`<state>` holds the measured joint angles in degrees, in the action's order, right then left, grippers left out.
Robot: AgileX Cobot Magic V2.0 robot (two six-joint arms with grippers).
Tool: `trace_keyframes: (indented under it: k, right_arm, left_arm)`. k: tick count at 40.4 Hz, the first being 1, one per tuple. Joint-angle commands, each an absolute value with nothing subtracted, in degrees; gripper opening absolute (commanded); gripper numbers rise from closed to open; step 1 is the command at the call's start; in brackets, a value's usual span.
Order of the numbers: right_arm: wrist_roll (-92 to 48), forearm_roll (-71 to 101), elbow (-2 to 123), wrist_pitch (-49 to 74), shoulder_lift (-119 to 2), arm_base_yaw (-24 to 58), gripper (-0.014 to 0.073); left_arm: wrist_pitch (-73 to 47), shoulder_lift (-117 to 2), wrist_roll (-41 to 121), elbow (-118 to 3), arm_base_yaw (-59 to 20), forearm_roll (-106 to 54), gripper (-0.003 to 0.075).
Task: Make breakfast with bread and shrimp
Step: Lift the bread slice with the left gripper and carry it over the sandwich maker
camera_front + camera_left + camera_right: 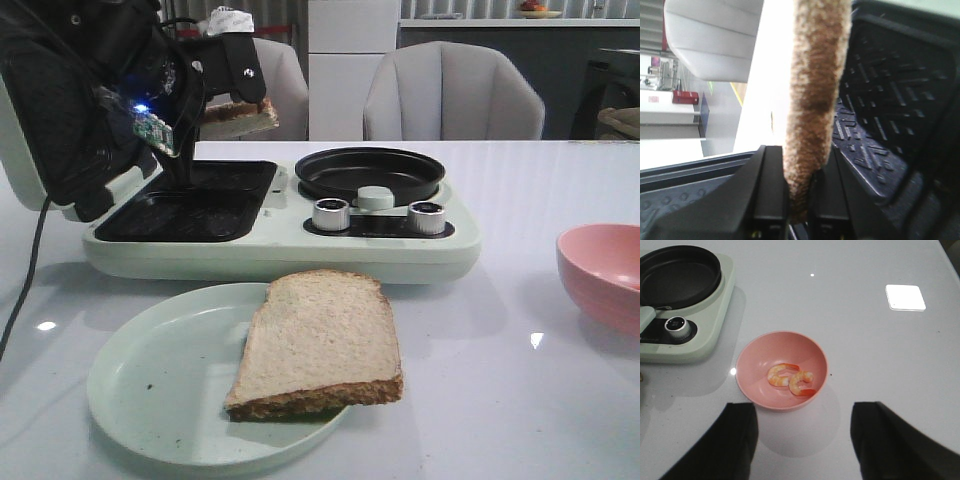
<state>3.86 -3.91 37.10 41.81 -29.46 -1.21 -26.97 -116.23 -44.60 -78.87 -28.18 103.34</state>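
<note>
My left gripper [797,212] is clenched on the crust edge of one bread slice [812,95], held nearly flat above the ribbed grill plate [190,205] of the breakfast maker [300,250]; I judge placing is the step: tilt the slice flat, lower until it rests inside the plate rim, then release; second slice [320,340] lies on the green plate [150,390]; my right gripper [805,440] hangs open, empty, near the pink bowl [752,357] with two shrimp [790,380]
</note>
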Motion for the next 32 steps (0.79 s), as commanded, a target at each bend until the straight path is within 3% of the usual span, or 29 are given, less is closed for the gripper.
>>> trace_keyframes:
  k: [1, 7, 16, 18, 32]
  right_arm:
    - [3.64, -4.12, 38.57, 37.75, -30.07, -1.44, 0.0518]
    - [3.64, -4.12, 38.57, 37.75, -30.07, -1.44, 0.0518]
    - [3.64, -4.12, 38.57, 37.81, -30.07, -1.44, 0.0518]
    - [3.64, -4.12, 38.57, 37.81, -30.07, -1.44, 0.0518]
    - [3.64, -4.12, 38.57, 37.81, -30.07, -1.44, 0.0518]
  left_arm:
    - [-29.11, -114.49, -44.99, -82.49, -27.47, 106.59, 0.0102]
    - [-28.45, -115.84, -44.99, -83.01, -27.12, 106.59, 0.0134]
    - [-27.96, -116.49, -44.99, -83.01, -26.91, 106.59, 0.0409]
    - [-27.96, -116.49, -44.99, -83.01, -26.91, 106.59, 0.0433]
    - [-27.79, -115.22, -45.24, -81.65, -26.39, 106.59, 0.0438]
